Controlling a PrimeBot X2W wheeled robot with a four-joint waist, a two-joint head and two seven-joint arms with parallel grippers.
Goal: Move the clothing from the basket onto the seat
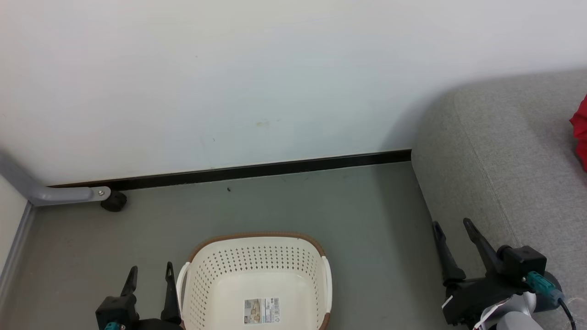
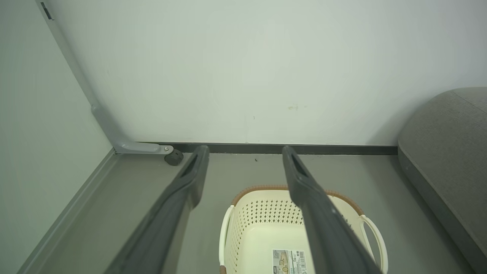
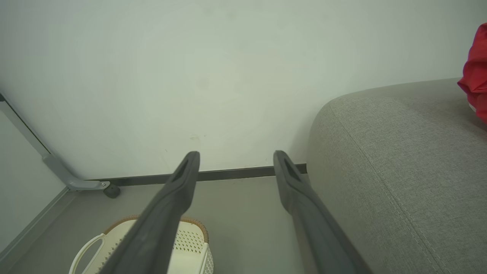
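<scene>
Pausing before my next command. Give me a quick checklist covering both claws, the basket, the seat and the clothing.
1. Left claw open with nothing between its fingers: ok.
2. Right claw open and empty, hovering by the seat's edge: ok.
3. Basket upright on the floor, apart from the seat: ok.
4. Basket emptied: cannot tell. The part in view holds just a label sticker, but its near end is cut off.
5. Clothing on the seat: ok. Red fabric lies there at the right edge of the head view.
6. All the clothing moved: cannot tell. Most of the seat is out of frame.
</scene>
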